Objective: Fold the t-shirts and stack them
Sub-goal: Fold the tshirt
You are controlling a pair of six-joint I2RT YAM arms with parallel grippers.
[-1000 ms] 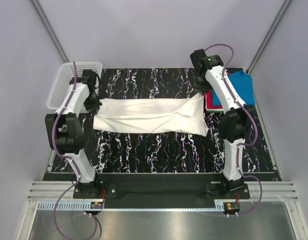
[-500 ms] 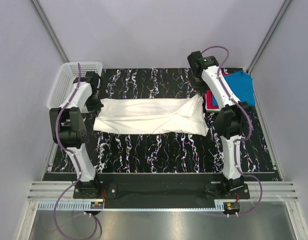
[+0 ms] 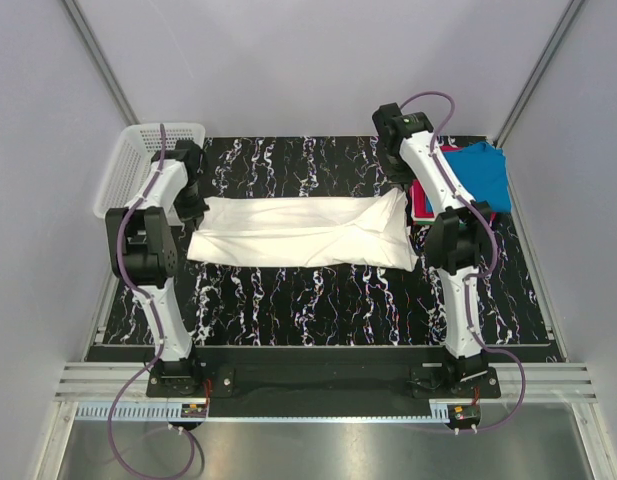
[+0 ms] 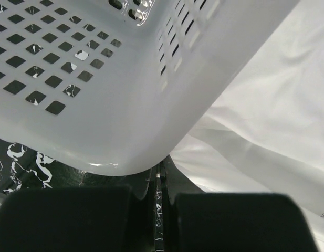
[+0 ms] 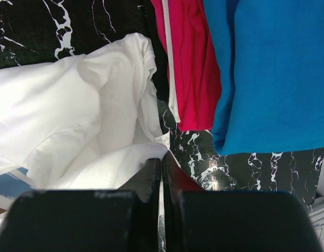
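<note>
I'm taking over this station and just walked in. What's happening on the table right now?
Two arms are working on a white t-shirt, which lies folded into a long band across the table. The left pincer is shut at its left end, beside the mesh basket. The right pincer is shut at its right end with cloth right at its tips, though a grip cannot be confirmed. A blue t-shirt lies on a red t-shirt at the far right.

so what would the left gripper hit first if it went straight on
Probably the basket: its corner sits right ahead of the left gripper, the white shirt off to the side.
</note>
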